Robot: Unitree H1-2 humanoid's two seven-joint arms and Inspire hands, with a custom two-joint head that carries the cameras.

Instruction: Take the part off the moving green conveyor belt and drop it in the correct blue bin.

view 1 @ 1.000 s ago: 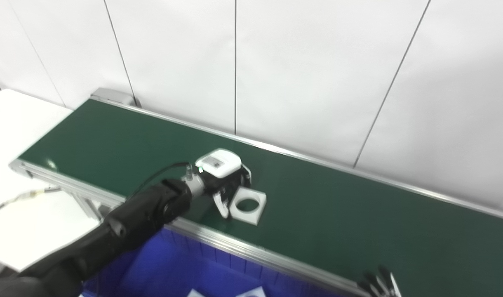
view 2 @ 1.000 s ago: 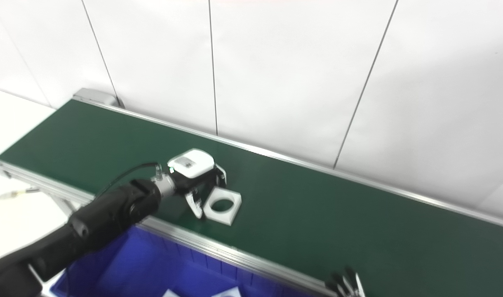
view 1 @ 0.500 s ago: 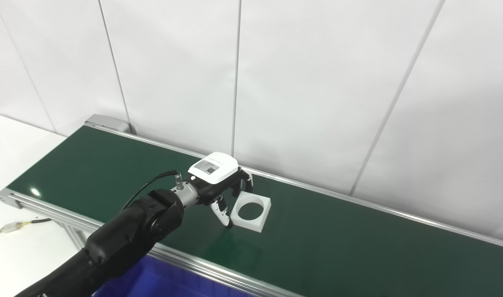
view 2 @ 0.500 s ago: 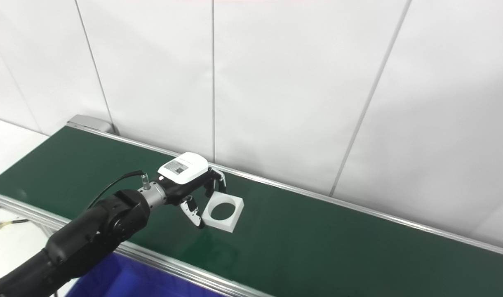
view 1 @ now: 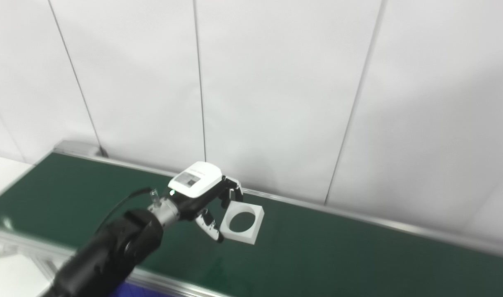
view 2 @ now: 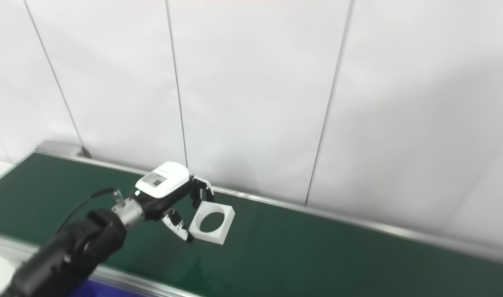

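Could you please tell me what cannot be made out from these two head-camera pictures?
- Blue bin: only a sliver at the bottom edge in the left eye view; its compartments are cut off.
- Right hand: outside both views.
- Left hand on the white square part: fingers overlap its edge; contact hidden.
- Conveyor belt: ends cut off.

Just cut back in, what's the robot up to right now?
The left hand is shut on a white square part with a round hole and holds it up off the green conveyor belt. The right hand is out of view. Only a sliver of blue shows below the belt's near rail, so the drop is not yet done.
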